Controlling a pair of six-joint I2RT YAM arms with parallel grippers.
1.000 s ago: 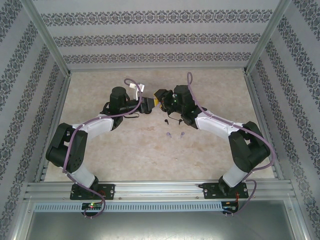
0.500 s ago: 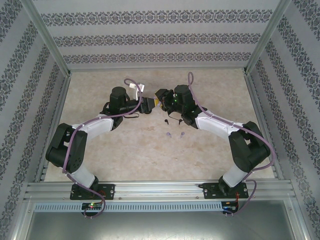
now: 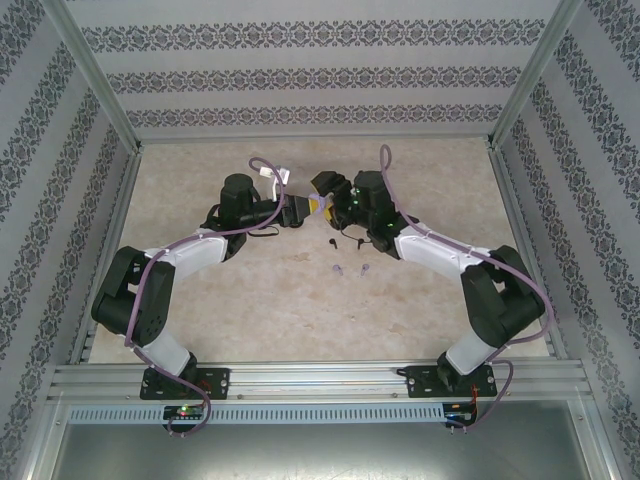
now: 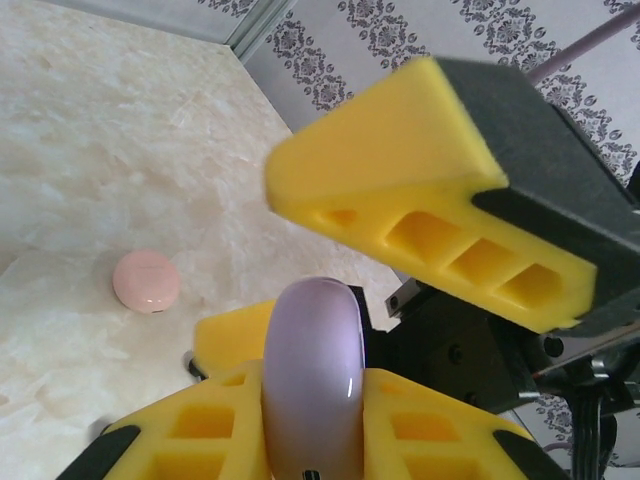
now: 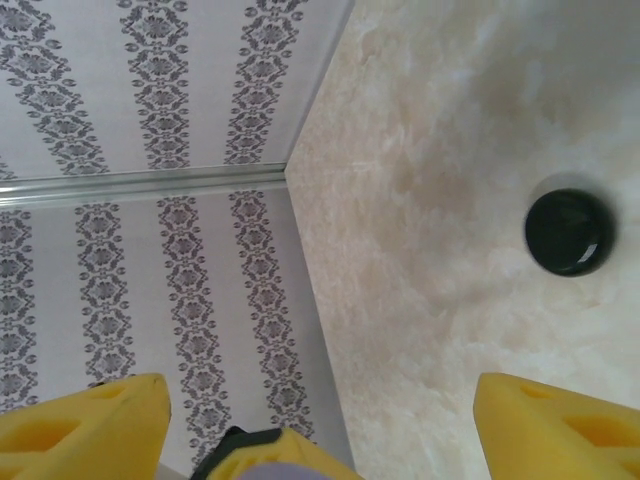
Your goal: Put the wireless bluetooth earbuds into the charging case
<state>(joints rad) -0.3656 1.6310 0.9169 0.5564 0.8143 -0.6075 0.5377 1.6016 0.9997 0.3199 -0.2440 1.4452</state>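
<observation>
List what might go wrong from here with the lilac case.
1. The lilac case sits edge-on in the left gripper, pinched on its glossy curved shell, so it may slip or twist out.
2. The right gripper stands open close beside it, and a careless move may knock the case loose.
3. The lilac earbuds lie loose on the table near the arms and may get swept away.

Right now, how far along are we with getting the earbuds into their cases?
No earbud looks seated yet. In hand: the left tool is shut on the lilac case, the right tool open beside it. Left to do: the lilac earbuds lie loose on the table, and the pink case and black case sit apart from both tools.
</observation>
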